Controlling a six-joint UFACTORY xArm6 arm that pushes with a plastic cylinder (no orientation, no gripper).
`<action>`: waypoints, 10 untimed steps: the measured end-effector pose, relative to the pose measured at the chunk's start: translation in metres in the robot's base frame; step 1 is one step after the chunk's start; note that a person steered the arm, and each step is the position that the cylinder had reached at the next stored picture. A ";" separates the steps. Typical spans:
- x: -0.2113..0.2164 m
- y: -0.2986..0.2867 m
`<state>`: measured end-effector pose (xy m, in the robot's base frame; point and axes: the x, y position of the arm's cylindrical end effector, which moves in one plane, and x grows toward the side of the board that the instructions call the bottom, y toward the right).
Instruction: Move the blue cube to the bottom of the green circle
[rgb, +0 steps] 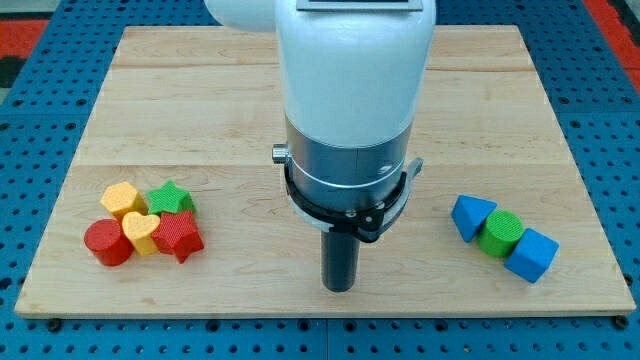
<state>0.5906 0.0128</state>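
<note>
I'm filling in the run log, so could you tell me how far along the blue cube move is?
Looks nearly done: the blue cube touches the green circle at its lower right, not squarely below. In hand: nothing; my tip is at the board's bottom centre, clear of all blocks. Left: nudge the cube toward the view's left, under the circle.

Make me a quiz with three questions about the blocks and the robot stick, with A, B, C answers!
1. Where is the blue cube?
A. view's top left
B. view's bottom right
C. board's middle

2. How many red blocks?
A. two
B. five
C. none

3. Is my tip touching a block?
A. pushing the cube
B. on the yellow heart
C. touching none

Answers: 1 B, it sits against the green circle, lower right of it. 2 A, red circle and red star. 3 C, bare board surrounds it.
</note>
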 end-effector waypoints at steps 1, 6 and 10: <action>-0.006 0.004; -0.006 0.086; -0.022 0.231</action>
<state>0.5690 0.2437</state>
